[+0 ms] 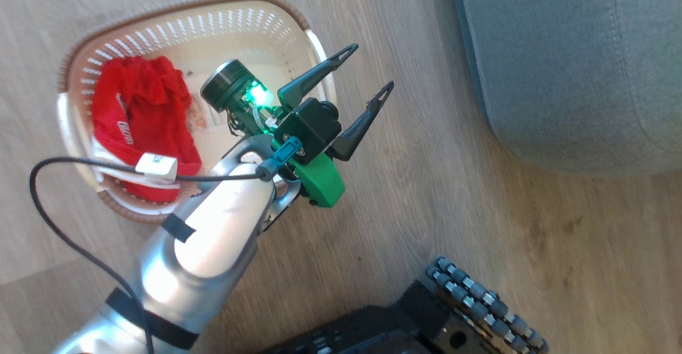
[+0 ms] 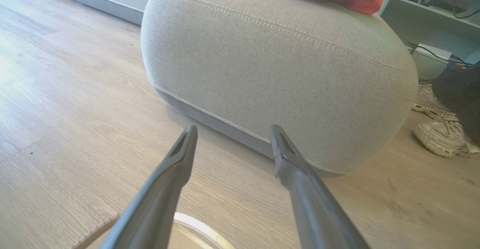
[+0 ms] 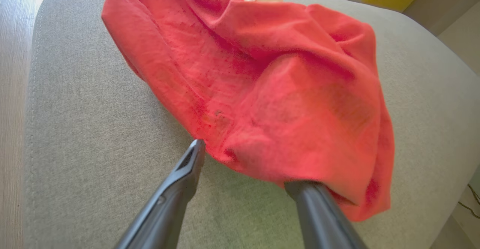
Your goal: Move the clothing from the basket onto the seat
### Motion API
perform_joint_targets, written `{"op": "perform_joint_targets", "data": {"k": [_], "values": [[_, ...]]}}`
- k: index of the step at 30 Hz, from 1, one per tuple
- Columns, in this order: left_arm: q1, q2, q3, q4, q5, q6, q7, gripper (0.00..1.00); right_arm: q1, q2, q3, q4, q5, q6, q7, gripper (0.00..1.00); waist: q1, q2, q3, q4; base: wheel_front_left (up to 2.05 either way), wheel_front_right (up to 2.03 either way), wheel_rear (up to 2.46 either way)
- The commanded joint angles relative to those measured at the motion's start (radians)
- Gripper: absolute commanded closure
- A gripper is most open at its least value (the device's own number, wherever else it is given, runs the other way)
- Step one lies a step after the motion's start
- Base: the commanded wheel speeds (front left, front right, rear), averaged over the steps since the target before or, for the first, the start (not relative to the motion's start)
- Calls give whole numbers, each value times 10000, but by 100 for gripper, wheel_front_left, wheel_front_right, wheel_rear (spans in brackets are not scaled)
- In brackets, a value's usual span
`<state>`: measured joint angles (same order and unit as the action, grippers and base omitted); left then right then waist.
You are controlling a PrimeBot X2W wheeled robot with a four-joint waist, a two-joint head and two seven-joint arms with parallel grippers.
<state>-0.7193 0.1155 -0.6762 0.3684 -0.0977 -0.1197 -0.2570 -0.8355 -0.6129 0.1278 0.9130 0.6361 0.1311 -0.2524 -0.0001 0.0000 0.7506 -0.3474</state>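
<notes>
Red clothing [image 1: 144, 109] with white trim lies crumpled in the left half of the cream basket [image 1: 176, 10] on the wooden floor. My left gripper [image 1: 373, 66] hovers open and empty over the basket's right rim, fingers pointing toward the grey seat [image 1: 565, 66]. The left wrist view shows the same open gripper [image 2: 233, 129] facing the seat's rounded side [image 2: 262, 72]. Another red piece of clothing [image 3: 270, 91] rests on top of the seat [image 3: 93, 129]. My right gripper [image 3: 249, 162] is open at that garment's near edge; the fabric covers its right fingertip.
The robot's dark base with grey rollers [image 1: 485, 300] sits at the bottom of the head view. A black cable [image 1: 64, 226] loops beside the left arm. A pale shoe [image 2: 442, 132] and a low shelf [image 2: 431, 20] lie beyond the seat.
</notes>
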Motion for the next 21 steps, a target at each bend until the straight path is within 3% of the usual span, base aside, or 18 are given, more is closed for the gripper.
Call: {"op": "perform_joint_targets", "data": {"k": [1,11,21], "values": [[200,-138,280,-430,-59,50,-48,0,691,-534,58,-282,57,-4,-90,0,1,0,-451,337,0,0,0],[1649,-500,1176,-1082,-328,174,-48,0,2915,-553,990,-2277,156,-4,-92,0,1,0,-2375,1802,0,0,0],[3272,-619,2516,-1532,-365,386,-48,0,3504,-361,1768,-4000,-368,-4,-93,0,1,0,-3906,3219,0,0,0]]}}
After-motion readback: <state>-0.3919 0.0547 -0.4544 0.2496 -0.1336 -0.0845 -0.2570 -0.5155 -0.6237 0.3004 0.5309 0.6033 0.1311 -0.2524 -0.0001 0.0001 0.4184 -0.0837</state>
